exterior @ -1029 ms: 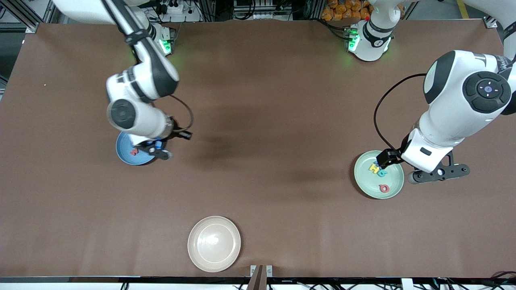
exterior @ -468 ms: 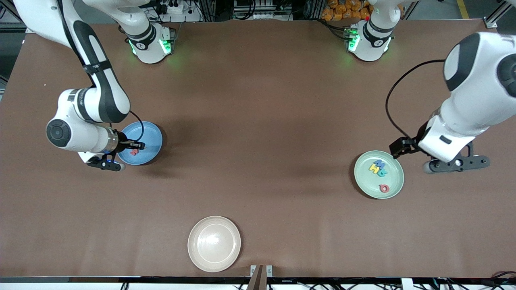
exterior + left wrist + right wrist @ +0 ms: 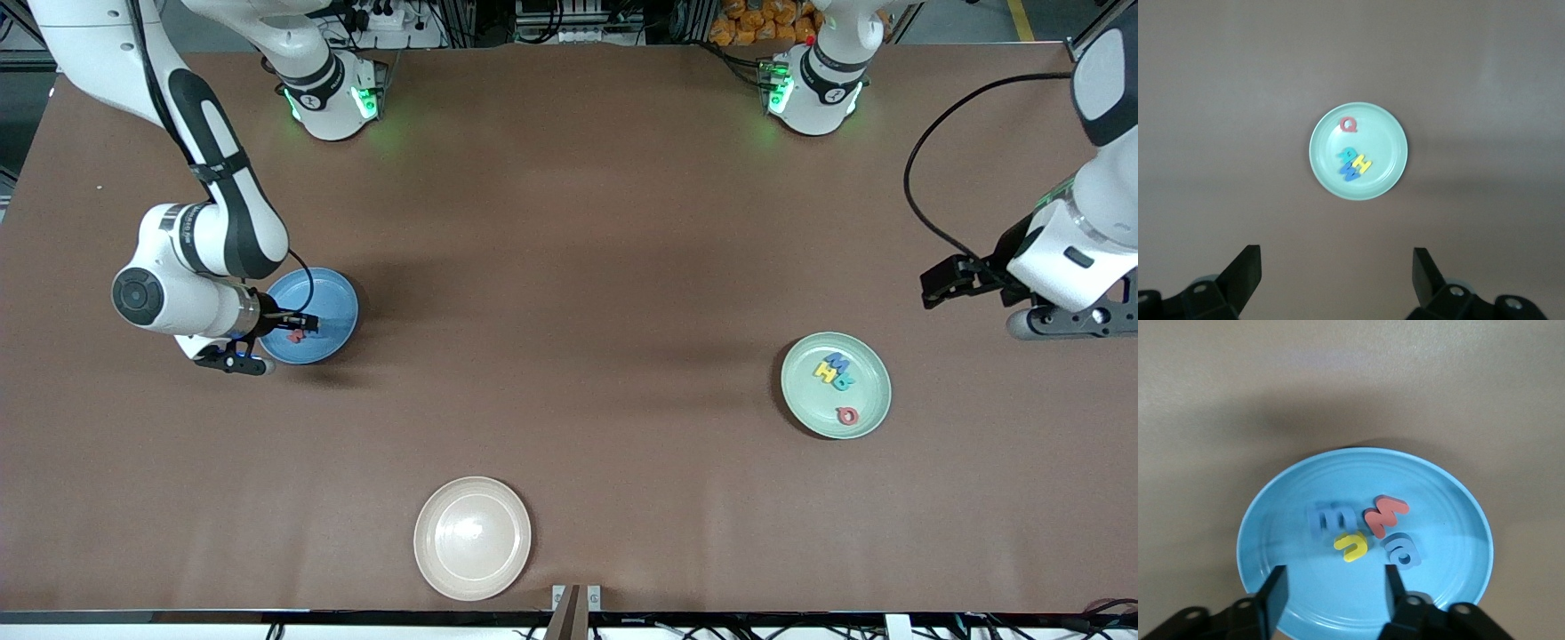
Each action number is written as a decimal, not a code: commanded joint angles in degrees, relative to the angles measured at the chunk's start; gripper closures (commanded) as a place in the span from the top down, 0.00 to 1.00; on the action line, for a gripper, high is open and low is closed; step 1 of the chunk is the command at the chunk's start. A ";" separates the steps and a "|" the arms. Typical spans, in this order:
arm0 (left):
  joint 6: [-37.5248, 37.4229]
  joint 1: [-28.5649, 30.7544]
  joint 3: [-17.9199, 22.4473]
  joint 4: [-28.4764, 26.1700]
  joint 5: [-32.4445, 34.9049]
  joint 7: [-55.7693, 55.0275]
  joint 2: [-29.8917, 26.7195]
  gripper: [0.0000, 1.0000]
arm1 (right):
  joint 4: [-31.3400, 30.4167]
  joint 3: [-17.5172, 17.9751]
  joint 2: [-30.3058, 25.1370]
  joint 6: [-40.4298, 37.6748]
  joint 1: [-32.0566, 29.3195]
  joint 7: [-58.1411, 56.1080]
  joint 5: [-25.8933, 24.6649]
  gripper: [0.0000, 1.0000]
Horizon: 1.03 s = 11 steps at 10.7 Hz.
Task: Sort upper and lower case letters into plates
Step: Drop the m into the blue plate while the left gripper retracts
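The blue plate [image 3: 333, 307] lies toward the right arm's end of the table. In the right wrist view the blue plate [image 3: 1445, 520] holds a blue letter [image 3: 1330, 519], a red letter [image 3: 1386, 513], a yellow letter [image 3: 1352, 547] and a pale blue letter [image 3: 1401, 549]. My right gripper [image 3: 1335, 595] hangs open and empty over that plate's rim [image 3: 233, 360]. The mint plate [image 3: 867, 391] holds several letters, among them a red Q [image 3: 847, 414]. My left gripper [image 3: 1067, 322] is raised beside it, open and empty [image 3: 1335, 273], looking down on the mint plate [image 3: 1388, 143].
A cream plate [image 3: 472, 538] with nothing in it sits near the table's front edge, roughly midway between the arms. Bare brown tabletop lies between the three plates.
The right arm swung toward its end of the table and its gripper opened over the blue plate. The left arm rose and drew away from the mint plate toward the table's end.
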 commanded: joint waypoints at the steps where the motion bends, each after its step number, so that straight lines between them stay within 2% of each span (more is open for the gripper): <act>1: -3.17 -4.34 6.02 -0.71 -3.12 2.99 -2.99 1.00 | 6.63 -1.28 -2.83 -10.20 0.64 -0.64 -0.30 1.00; 3: -4.32 -7.51 8.77 -0.97 -3.40 3.00 -4.31 1.00 | 16.54 -1.28 -4.16 -23.19 0.46 -0.29 -3.10 1.00; 6: -4.76 -8.22 8.95 -1.23 -3.40 2.82 -5.72 1.00 | 30.25 -1.37 -7.16 -39.81 0.64 -0.37 -2.15 1.00; 7: -4.85 -8.22 8.95 -1.15 -3.31 2.91 -5.81 1.00 | 33.79 -1.37 -7.42 -42.83 0.73 -0.02 -1.80 1.00; 9: -4.76 -8.48 8.86 -1.15 -3.40 3.09 -5.99 1.00 | 34.79 -1.02 -10.39 -40.68 0.99 -0.02 -3.37 1.00; 11: -3.98 -9.10 8.95 -1.76 -3.40 3.17 -5.99 1.00 | 34.70 -1.02 -13.47 -34.37 3.88 -0.02 -8.27 1.00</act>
